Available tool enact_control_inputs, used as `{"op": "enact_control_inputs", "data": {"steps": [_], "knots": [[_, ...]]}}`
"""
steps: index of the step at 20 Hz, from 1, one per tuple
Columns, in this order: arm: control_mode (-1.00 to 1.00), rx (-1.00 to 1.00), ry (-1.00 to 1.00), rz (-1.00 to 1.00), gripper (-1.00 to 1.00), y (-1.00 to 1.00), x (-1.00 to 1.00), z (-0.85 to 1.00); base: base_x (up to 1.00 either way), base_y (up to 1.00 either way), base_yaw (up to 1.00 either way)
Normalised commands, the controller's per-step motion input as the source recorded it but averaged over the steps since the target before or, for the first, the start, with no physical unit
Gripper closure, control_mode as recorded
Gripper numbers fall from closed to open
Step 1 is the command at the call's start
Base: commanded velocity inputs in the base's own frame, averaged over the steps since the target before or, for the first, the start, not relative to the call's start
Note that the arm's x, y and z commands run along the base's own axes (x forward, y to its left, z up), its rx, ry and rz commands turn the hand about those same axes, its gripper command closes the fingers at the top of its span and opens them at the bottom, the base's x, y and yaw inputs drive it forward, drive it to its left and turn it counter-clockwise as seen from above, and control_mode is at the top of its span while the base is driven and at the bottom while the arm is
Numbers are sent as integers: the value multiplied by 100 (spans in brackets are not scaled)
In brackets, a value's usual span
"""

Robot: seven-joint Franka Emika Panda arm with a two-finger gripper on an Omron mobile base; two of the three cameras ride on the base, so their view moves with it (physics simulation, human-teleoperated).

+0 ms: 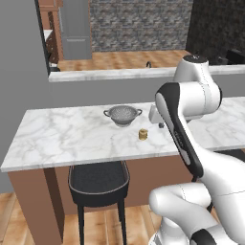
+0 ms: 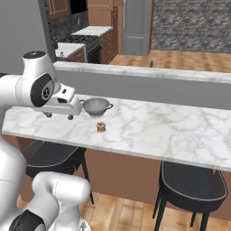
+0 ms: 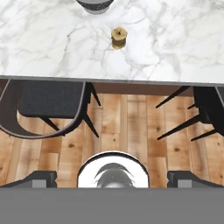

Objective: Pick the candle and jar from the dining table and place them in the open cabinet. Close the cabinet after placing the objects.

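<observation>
I see the candle (image 1: 142, 134) standing upright on the white marble tabletop (image 1: 62, 139) of the dining table, near its front edge and just in front of the steel colander (image 1: 123, 115), apart from it. I hold the gripper (image 2: 60, 117) above the floor in front of the table, to the left of the colander in the right base view, with its fingers (image 3: 40, 178) spread wide and pinching nothing. Two dark stools (image 2: 191, 184) stand on the wooden floor (image 3: 127, 127) below the tabletop edge.
</observation>
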Motion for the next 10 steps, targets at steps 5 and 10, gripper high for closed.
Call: {"op": "enact_control_inputs", "data": {"steps": [5, 10], "knots": [[-100, 0, 3, 0, -100, 0, 37, -19, 0, 0, 0], [-100, 1, 4, 0, -100, -5, 37, -19, 0, 0, 0]]}}
